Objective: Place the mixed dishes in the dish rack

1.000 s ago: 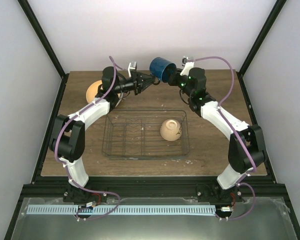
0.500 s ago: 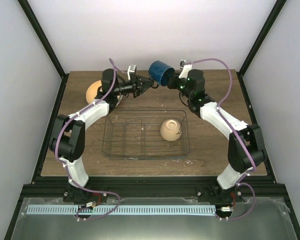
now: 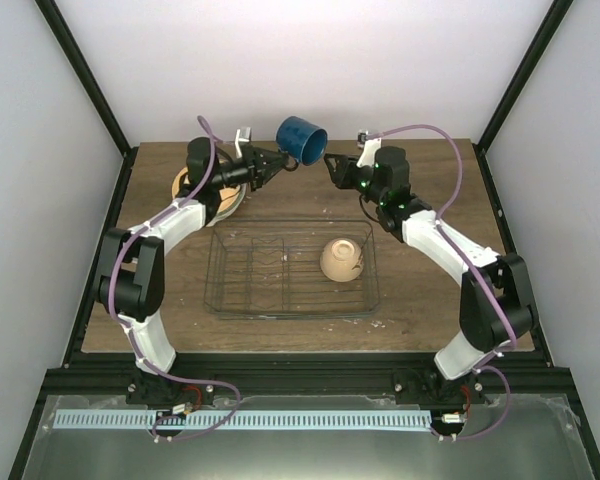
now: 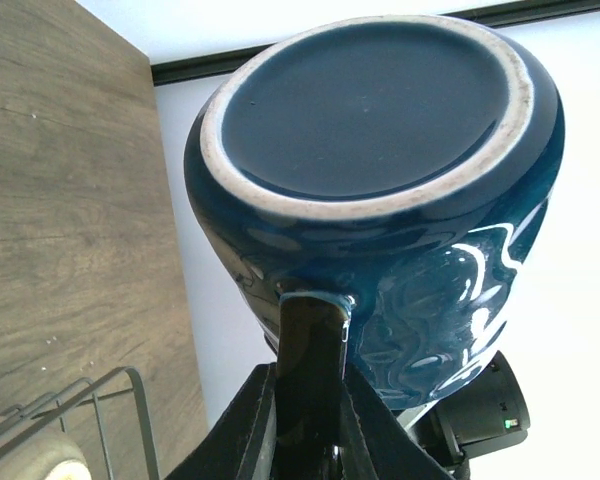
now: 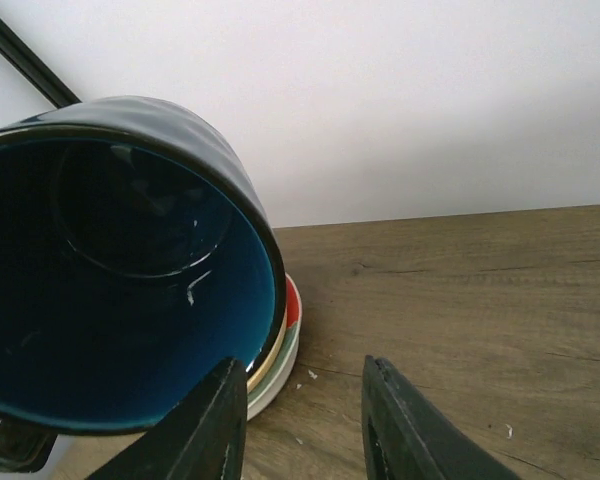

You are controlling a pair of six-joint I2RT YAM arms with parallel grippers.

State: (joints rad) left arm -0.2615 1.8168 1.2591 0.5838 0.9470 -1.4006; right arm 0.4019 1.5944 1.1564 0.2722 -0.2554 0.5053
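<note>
Between the shut jaws of the left gripper (image 4: 310,420) sits the handle of the glossy dark blue ceramic mug (image 4: 380,180), held aloft on its side over the far part of the brown wooden table (image 3: 430,290). Nearby, the right gripper (image 5: 302,420) gapes empty, facing the mug's mouth. Below, the thin-wire rectangular dish rack (image 3: 220,290) holds only the small cream bowl (image 3: 342,259); the stacked round plates (image 5: 288,335) lie outside. Risk: a handle-only pinch may let the mug swing or slip and drop onto wood or bowl.

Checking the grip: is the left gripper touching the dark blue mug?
Touching. The left wrist view shows the left gripper clamped on the handle of the mug, a finger on each side.
</note>
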